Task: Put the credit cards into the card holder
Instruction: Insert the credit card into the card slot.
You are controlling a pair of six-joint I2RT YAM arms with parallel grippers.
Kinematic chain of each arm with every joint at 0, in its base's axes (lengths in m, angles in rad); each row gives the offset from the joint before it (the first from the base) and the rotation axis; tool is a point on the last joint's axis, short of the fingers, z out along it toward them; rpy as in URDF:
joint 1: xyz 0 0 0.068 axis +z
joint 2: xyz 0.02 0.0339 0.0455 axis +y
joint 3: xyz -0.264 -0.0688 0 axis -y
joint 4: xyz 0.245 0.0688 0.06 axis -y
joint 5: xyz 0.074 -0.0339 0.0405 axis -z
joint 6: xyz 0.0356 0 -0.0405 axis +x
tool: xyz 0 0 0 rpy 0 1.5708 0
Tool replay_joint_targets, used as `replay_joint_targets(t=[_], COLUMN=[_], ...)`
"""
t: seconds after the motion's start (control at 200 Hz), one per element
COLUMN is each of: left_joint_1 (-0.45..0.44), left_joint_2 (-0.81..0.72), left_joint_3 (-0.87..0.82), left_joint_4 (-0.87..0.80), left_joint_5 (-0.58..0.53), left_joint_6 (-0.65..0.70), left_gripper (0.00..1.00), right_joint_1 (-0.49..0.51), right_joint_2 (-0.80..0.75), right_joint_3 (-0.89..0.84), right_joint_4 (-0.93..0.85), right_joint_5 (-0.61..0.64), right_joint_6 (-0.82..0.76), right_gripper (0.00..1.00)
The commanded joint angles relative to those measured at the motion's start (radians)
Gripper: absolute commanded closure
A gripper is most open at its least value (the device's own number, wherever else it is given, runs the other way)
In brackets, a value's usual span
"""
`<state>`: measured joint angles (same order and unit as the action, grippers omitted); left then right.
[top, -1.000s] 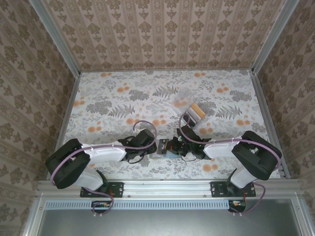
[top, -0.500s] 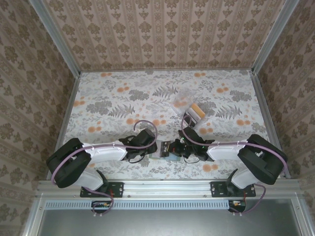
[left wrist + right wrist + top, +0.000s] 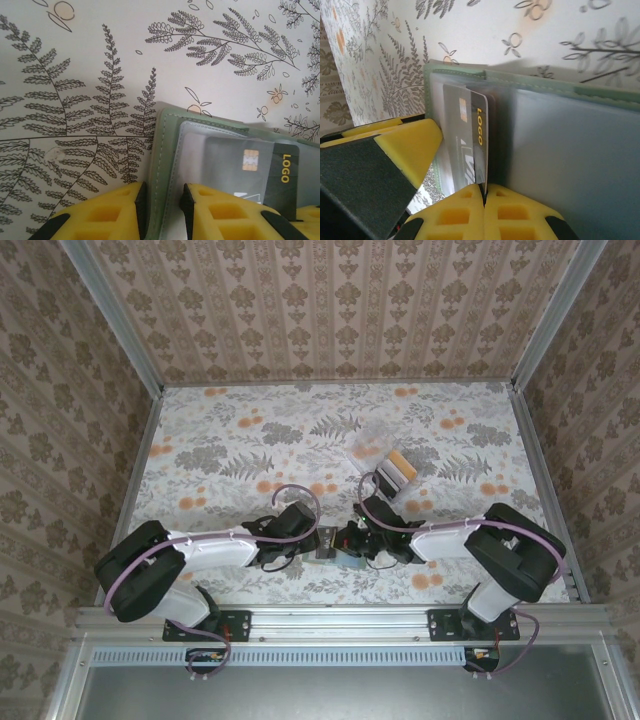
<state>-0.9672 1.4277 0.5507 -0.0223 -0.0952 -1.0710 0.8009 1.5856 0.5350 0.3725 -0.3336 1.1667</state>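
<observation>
The sage-green card holder point(image 3: 164, 150) lies open on the table, its clear slots facing up. My left gripper point(image 3: 162, 212) is shut on its stitched green edge. A dark credit card point(image 3: 272, 172) with a chip and a yellow "LOGO" sits partly under a clear slot. My right gripper point(image 3: 484, 192) is shut on the near edge of that card point(image 3: 470, 135), beside the holder's wide clear pocket point(image 3: 570, 150). In the top view both grippers, left point(image 3: 318, 540) and right point(image 3: 346, 539), meet over the holder point(image 3: 331, 546) near the table's front middle.
A clear plastic box point(image 3: 392, 472) with more cards, an orange one point(image 3: 400, 462) among them, stands behind the right gripper. The left gripper's yellow finger point(image 3: 405, 150) sits close to the left of the card. Patterned walls enclose the table.
The right gripper has edged slightly left toward the left gripper with the card. The left arm has stayed put.
</observation>
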Motion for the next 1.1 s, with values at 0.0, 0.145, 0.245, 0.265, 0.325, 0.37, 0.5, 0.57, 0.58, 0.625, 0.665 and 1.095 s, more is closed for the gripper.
replay_joint_targets(t=[0.0, 0.145, 0.245, 0.265, 0.325, 0.37, 0.5, 0.57, 0.58, 0.625, 0.665, 1.095], left_joint_1=[-0.026, -0.025, -0.025, -0.025, -0.025, -0.026, -0.025, -0.025, -0.025, -0.024, -0.024, -0.027], left_joint_2=[0.036, 0.033, 0.033, 0.032, 0.032, 0.032, 0.034, 0.033, 0.034, 0.034, 0.035, 0.034], left_joint_3=[-0.003, -0.003, -0.003, -0.004, -0.005, -0.006, -0.009, -0.009, -0.009, -0.008, -0.008, -0.015], left_joint_4=[-0.019, -0.018, -0.018, -0.018, -0.019, -0.018, -0.016, -0.015, -0.015, -0.015, -0.012, 0.02], left_joint_5=[0.089, 0.086, 0.084, 0.083, 0.083, 0.084, 0.084, 0.085, 0.085, 0.085, 0.086, 0.098], left_joint_6=[-0.02, -0.02, -0.02, -0.021, -0.021, -0.02, -0.022, -0.023, -0.023, -0.02, -0.02, -0.039], left_gripper=[0.72, 0.72, 0.72, 0.72, 0.72, 0.71, 0.72, 0.72, 0.72, 0.72, 0.72, 0.71], right_joint_1=[0.016, 0.019, 0.019, 0.02, 0.02, 0.019, 0.019, 0.018, 0.019, 0.019, 0.019, 0.023], right_joint_2=[0.038, 0.055, 0.036, 0.03, 0.008, -0.009, -0.038, -0.041, -0.041, -0.036, -0.028, 0.054], right_joint_3=[0.025, 0.056, 0.059, 0.06, 0.065, 0.069, 0.068, 0.068, 0.068, 0.069, 0.073, 0.122], right_joint_4=[-0.019, -0.058, -0.098, -0.115, -0.171, -0.209, -0.264, -0.272, -0.272, -0.268, -0.258, -0.156], right_joint_5=[-0.031, -0.05, -0.034, -0.027, -0.004, 0.01, 0.025, 0.025, 0.026, 0.025, 0.016, -0.065], right_joint_6=[0.0, -0.013, -0.021, -0.023, -0.037, -0.047, -0.059, -0.062, -0.061, -0.063, -0.063, -0.039], right_gripper=[0.98, 0.94, 0.88, 0.88, 0.86, 0.82, 0.79, 0.77, 0.78, 0.77, 0.78, 0.89])
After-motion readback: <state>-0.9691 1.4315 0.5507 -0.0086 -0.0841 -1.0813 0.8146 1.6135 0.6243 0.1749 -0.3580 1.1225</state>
